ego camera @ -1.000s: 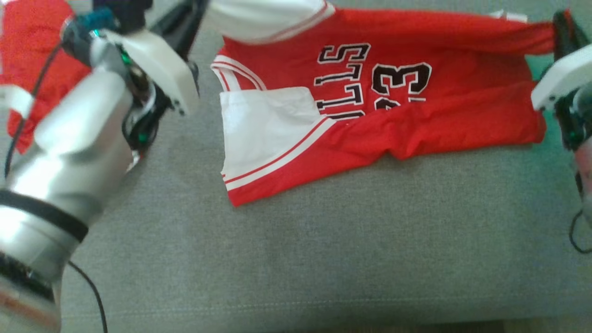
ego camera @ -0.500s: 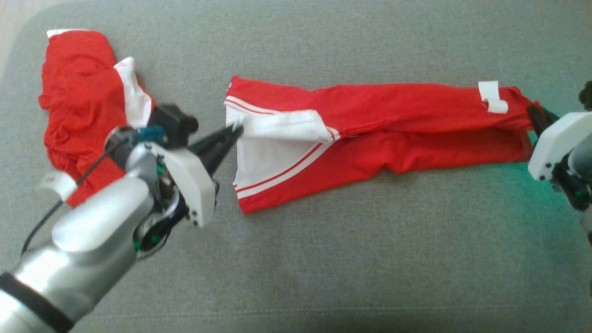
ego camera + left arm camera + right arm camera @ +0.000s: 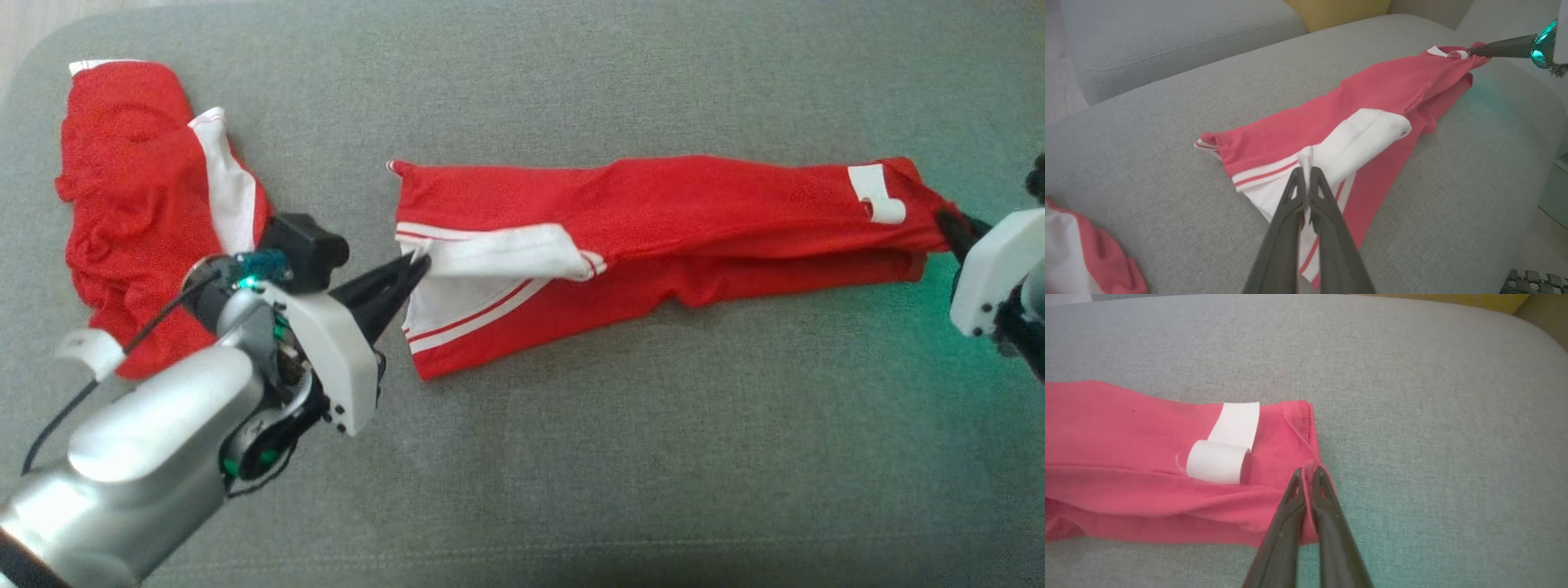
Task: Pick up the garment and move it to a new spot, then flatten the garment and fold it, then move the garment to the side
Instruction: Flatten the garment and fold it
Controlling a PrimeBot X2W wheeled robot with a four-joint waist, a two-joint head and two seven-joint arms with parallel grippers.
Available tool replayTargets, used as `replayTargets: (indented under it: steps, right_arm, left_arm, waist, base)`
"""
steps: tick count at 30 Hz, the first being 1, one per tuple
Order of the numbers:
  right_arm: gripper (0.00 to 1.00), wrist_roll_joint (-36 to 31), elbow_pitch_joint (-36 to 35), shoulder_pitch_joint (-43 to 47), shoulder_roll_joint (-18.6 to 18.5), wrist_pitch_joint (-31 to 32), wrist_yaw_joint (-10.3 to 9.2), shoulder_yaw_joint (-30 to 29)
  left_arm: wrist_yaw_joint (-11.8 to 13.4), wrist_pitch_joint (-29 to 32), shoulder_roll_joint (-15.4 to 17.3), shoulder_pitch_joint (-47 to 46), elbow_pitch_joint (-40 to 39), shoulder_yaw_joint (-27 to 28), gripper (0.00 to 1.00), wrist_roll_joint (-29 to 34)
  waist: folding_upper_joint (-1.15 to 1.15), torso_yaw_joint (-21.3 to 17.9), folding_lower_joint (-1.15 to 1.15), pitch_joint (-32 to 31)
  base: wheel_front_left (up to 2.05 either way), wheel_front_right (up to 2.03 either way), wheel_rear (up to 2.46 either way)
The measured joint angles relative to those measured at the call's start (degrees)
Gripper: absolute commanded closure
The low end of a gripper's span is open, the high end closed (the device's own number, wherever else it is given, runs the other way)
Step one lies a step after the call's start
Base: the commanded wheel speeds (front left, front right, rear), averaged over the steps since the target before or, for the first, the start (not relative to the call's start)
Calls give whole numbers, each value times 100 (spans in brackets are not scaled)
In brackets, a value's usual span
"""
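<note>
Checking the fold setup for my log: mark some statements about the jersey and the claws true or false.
The left claw is shut on the white edge of the jersey. True.
The right claw hangs open above it. False: it is shut on the red hem.
A second red garment lies apart from the jersey. True.
The jersey lies on a wooden table. False: on a grey cushion.
The white label is at the left claw's end. False: the right claw's end.

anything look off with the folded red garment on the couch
Yes. The garment is folded unevenly: at its end by the left tool, the white-striped bottom layer splays out askew from under the top fold. A second red garment lies crumpled further left.
</note>
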Motion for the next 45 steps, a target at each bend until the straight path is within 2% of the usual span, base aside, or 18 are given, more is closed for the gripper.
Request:
replayTargets:
  steps: [5, 6, 7, 8, 9, 10, 11, 14, 16, 21, 23, 26, 28, 31, 35, 40, 45]
  right_arm:
    - [99, 48, -88, 137, 0, 191, 0, 111]
    - [32, 48, -104, 153, 1, 191, 0, 125]
    - [0, 53, -123, 163, 1, 223, 0, 129]
    - [0, 58, -134, 166, 3, 248, 0, 129]
    - [0, 68, -138, 172, 3, 248, 0, 126]
    - [0, 68, -140, 179, 2, 245, 0, 112]
    - [0, 65, -141, 185, 0, 209, 0, 97]
    - [0, 13, -67, 193, 9, -212, 0, -141]
    - [0, -7, -40, 194, 19, -385, 0, -253]
    - [0, -41, -214, 208, 289, -1570, 0, -705]
    - [0, -382, -409, 243, 386, -2145, 0, -739]
    - [0, -910, -543, 282, 557, -2799, 0, -1010]
    - [0, -1227, -695, 404, 721, -2959, 0, -1213]
    - [0, -1647, -964, 758, 1137, -3048, 0, -1522]
    - [0, -2236, -1318, 1339, 1660, -3049, 0, -1941]
    - [0, -2711, -1483, 1824, 2112, -3064, 0, -2440]
    - [0, -2999, -1358, 1874, 2305, -3063, 0, -2883]
  left_arm:
    - [30, 227, 7, 207, -8, -116, 100, -42]
    - [30, 242, 8, 225, -2, -160, 100, -43]
    - [30, 245, 5, 243, 12, -193, 100, -43]
    - [30, 263, 0, 273, 33, -201, 100, -44]
    - [31, 298, -2, 286, 66, -219, 95, -45]
    - [51, 294, 0, 286, 100, -234, 59, -35]
    - [135, 243, -3, 285, 153, -229, 0, 16]
    - [477, -143, -16, 286, 441, -157, 0, 257]
    - [577, -320, -46, 297, 527, -57, 0, 232]
    - [950, -1137, -335, 478, 799, 571, 0, 3]
    - [1199, -1290, -446, 582, 834, 878, 0, 20]
    - [1548, -1327, -626, 850, 636, 1822, 0, 230]
    - [1645, -1330, -831, 1100, 232, 2595, 0, 627]
    - [1584, -1366, -1269, 1662, -325, 3523, 0, 1255]
    - [1212, -1368, -1852, 2601, -653, 4291, 0, 1993]
    - [643, -1368, -2510, 3288, -719, 4914, 0, 2544]
    - [169, -1368, -2761, 3383, -500, 5233, 0, 2949]
  waist:
    - [0, -48, 0, -14]
    - [0, -59, 0, -19]
    - [0, -71, 0, -24]
    - [0, -82, 0, -31]
    - [0, -92, 0, -41]
    - [0, -104, 0, -54]
    - [0, -116, 0, -70]
    - [0, -145, 0, -127]
    - [0, -148, 0, -152]
    - [0, -162, 0, -280]
    - [0, -168, 0, -330]
    - [0, -192, 0, -392]
    - [0, -205, 0, -406]
    - [0, -217, 0, -428]
    - [0, -228, 0, -474]
    - [0, -213, 0, -525]
    - [0, -135, 0, -470]
  base:
    - [0, 0, 0]
    - [0, 0, 0]
    - [0, 0, 0]
    - [0, 0, 0]
    - [0, 0, 0]
    - [0, 0, 0]
    - [0, 0, 0]
    - [0, 0, 0]
    - [0, 0, 0]
    - [0, 0, 0]
    - [0, 0, 0]
    - [0, 0, 0]
    - [0, 0, 0]
    - [0, 0, 0]
    - [0, 0, 0]
    - [0, 0, 0]
    - [0, 0, 0]
